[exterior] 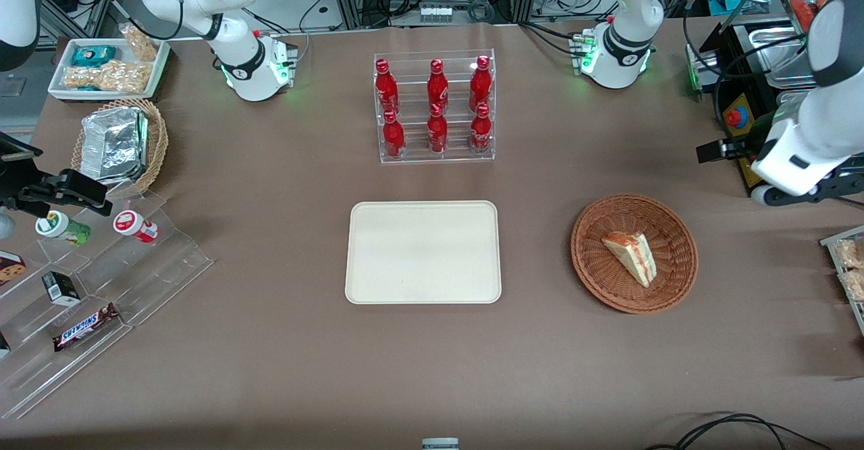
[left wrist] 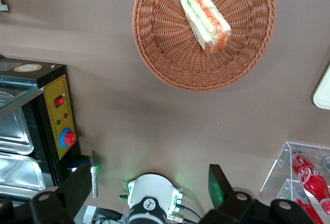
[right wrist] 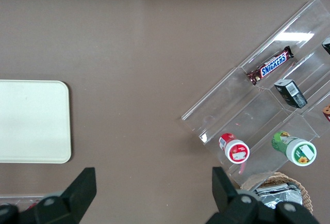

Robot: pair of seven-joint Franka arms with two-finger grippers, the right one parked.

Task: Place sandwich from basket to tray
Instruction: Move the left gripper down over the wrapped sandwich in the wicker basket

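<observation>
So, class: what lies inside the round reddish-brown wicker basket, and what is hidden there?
Inside the basket lies one sandwich on its side; the weave under it is covered. The open gripper hangs above the table beside the basket, holding nothing.

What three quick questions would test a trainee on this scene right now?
1. True or false: the sandwich lies on the tray.
2. Pick one. The claw is: A) shut on the sandwich; B) open, up above the table and apart from the basket; C) open, down inside the basket.
3. Fill in: the clear rack holds ___ red bottles.

Key: 1 false, it lies in the basket and the tray is bare. 2 B. 3 six.
</observation>
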